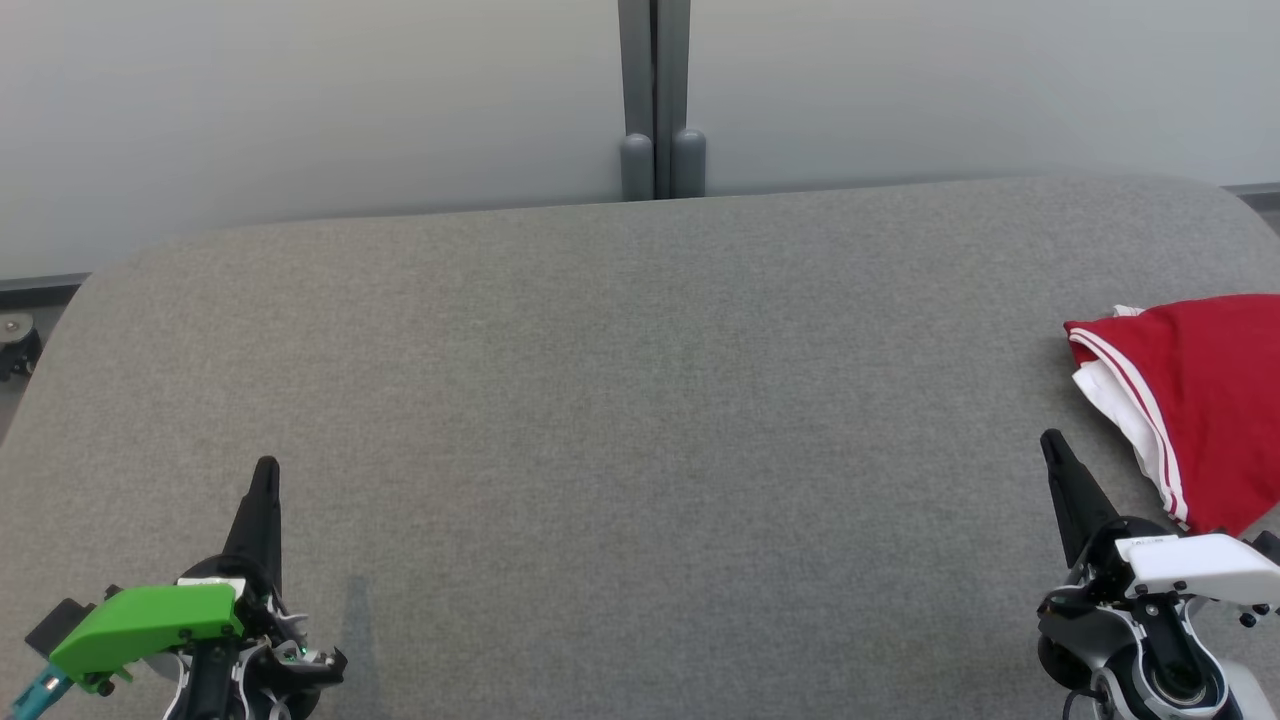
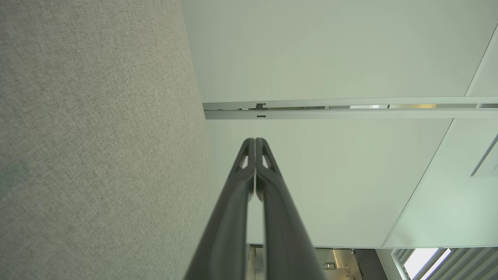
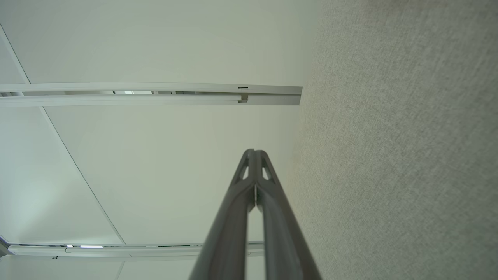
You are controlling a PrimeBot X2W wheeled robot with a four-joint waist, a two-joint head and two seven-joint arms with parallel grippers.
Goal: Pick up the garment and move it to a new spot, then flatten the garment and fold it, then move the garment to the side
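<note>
The garment (image 1: 1195, 400) is red with white stripes and a white lining, folded into a compact bundle at the right edge of the grey table (image 1: 620, 420). My right gripper (image 1: 1052, 442) stands just left of and below it, shut and empty, apart from the cloth. At the lower left my left gripper (image 1: 267, 468) is shut too, holding nothing. In the left wrist view the left gripper (image 2: 255, 140) has its tips pressed together. In the right wrist view the right gripper (image 3: 253, 151) is likewise closed.
Pale wall panels with a grey post (image 1: 655, 100) stand behind the table's far edge. The wide grey table surface stretches between both grippers. A small caster wheel (image 1: 15, 345) shows off the table's left end.
</note>
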